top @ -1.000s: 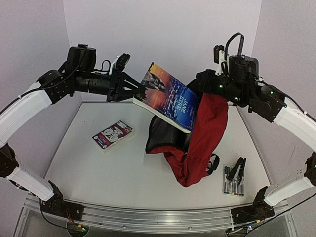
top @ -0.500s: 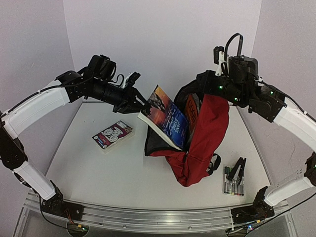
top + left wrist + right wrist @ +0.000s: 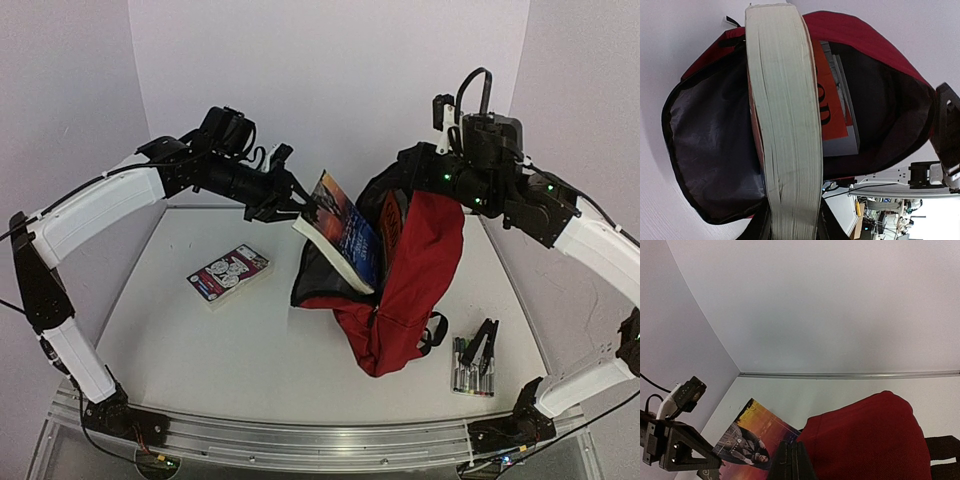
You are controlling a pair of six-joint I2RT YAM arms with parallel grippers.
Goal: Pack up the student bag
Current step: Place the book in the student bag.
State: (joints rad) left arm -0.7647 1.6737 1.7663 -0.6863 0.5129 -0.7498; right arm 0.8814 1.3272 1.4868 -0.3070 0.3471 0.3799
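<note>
From above, the student bag (image 3: pixel 420 270) stands right of centre on the counter (image 3: pixel 250 350). Its top is lifted by the right pincer (image 3: pixel 405 165), which is pinched shut on the rim fabric. The left pincer (image 3: pixel 300 205) is clamped on the upper edge of a thick book (image 3: pixel 345 235), whose lower end is already inside the bag's mouth. A thick paperback book (image 3: pixel 228 273) lies well to the left, and a pack of markers (image 3: pixel 472 368) with a black stapler (image 3: pixel 483 345) lies near the bag's right side.

The left wrist view looks down the book's page edge into the black-lined main compartment. An orange-covered book (image 3: pixel 832 115) with some paper behind it already stands against the far wall, and the near side looks free.

The right wrist view shows its closed fingers on red cloth.

The bag seems soft and limp, so it would likely sag shut unless held by the rim near the zip. The book looks stiff and fairly heavy.
</note>
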